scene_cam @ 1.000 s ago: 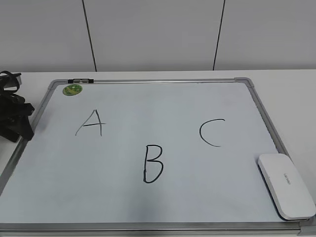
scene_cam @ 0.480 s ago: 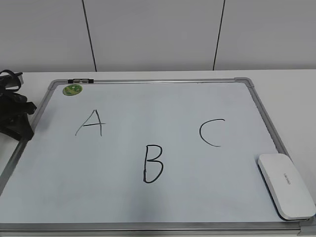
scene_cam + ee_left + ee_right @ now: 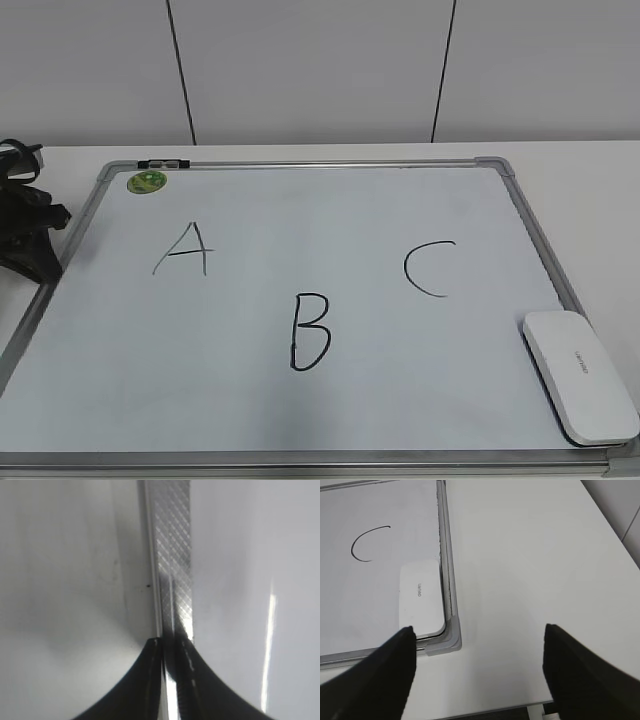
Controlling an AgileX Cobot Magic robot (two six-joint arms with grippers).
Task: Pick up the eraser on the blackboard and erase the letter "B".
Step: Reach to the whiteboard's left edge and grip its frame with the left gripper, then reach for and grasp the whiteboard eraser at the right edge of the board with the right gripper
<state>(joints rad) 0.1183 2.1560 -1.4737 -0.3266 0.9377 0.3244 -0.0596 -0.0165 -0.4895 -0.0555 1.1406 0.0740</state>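
Observation:
The white eraser (image 3: 580, 388) lies on the blackboard (image 3: 400, 200) at its near right corner; it also shows in the right wrist view (image 3: 421, 597). The black letter "B" (image 3: 310, 332) is at the board's near middle, untouched. My left gripper (image 3: 30, 240) sits at the board's left edge, and in the left wrist view its jaws (image 3: 170, 642) are shut, low over the board's metal frame (image 3: 172, 555). My right gripper (image 3: 477, 635) is open and empty above the bare table, just right of the board's corner. It is out of the exterior view.
A black "A" (image 3: 183, 250) and a black "C" (image 3: 428, 268) flank the "B". A green round magnet (image 3: 146, 181) sits at the board's far left corner. The white table (image 3: 530, 570) extends to the right of the board, with its edge close to my right gripper.
My left gripper has stayed in place at the board's left edge. The eraser and letters have not moved.

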